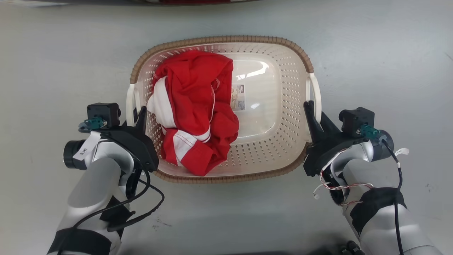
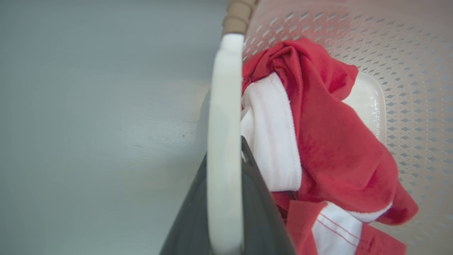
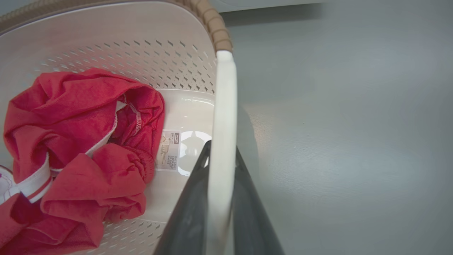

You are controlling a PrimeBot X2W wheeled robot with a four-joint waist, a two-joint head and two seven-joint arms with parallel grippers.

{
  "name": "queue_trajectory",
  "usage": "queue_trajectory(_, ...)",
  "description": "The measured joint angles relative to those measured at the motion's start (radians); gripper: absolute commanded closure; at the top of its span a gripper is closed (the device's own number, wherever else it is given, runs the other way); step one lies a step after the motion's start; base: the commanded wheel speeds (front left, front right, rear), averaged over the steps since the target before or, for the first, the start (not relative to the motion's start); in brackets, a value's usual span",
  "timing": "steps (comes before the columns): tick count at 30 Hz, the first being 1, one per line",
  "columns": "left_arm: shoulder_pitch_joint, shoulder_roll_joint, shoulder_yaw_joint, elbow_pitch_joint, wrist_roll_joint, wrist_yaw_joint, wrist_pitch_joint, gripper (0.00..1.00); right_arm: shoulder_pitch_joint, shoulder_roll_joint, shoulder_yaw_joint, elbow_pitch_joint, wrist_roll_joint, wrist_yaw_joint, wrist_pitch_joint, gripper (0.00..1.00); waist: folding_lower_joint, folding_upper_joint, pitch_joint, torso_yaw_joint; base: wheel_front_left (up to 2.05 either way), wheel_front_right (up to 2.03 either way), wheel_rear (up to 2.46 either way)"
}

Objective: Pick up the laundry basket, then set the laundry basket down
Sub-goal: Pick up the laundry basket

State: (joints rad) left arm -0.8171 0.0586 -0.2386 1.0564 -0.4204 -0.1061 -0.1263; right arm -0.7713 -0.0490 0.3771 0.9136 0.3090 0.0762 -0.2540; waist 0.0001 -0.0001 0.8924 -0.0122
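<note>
Grasp step: left gripper [image 1: 139, 115] and right gripper [image 1: 315, 111] have jaws clamped on the laundry basket's [image 1: 292, 46] left handle [image 1: 130, 102] and right handle [image 1: 316, 92], basket with red clothes [image 1: 198, 106] on or barely off the grey floor [image 1: 53, 63], can't tell, so next probably needs an even, level lift.

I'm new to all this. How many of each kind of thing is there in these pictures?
Laundry basket: 1
Basket handles: 2
Label on the basket bottom: 1
Red-and-white clothing heap: 1, pieces not separable
End effectors: 2, the left end effector and right end effector, each gripping a handle
Total: 7
</note>
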Motion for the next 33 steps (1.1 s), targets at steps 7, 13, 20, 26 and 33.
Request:
queue_trajectory(7,0.0,-0.013,-0.019,0.05,-0.001,-0.008,-0.003,1.0,0.001,0.002,0.003,0.054,0.007,0.014,0.001,1.0,0.0,0.0,-0.033,0.003,0.0,0.0,0.0)
queue_trajectory(13,0.0,-0.029,-0.031,0.092,-0.01,-0.013,0.01,1.0,0.001,0.0,0.003,0.117,0.011,0.03,0.001,1.0,-0.0002,0.0001,-0.079,0.005,0.0,0.0,0.0)
queue_trajectory(20,0.0,-0.047,-0.041,0.14,-0.025,-0.017,0.052,1.0,0.002,0.0,0.004,0.198,0.027,0.043,0.025,1.0,-0.0002,0.0,-0.148,0.009,0.0,0.0,0.0)
queue_trajectory(26,0.006,-0.058,-0.047,0.179,-0.05,-0.019,0.095,1.0,0.005,0.007,0.007,0.255,0.046,0.049,0.063,1.0,-0.0002,0.0,-0.217,0.011,0.0,0.0,0.0)
queue_trajectory(33,0.032,-0.059,-0.047,0.201,-0.076,-0.026,0.159,1.0,0.008,0.015,0.023,0.3,0.062,0.056,0.124,1.0,-0.0003,0.0,-0.299,0.008,0.0,0.0,0.0)
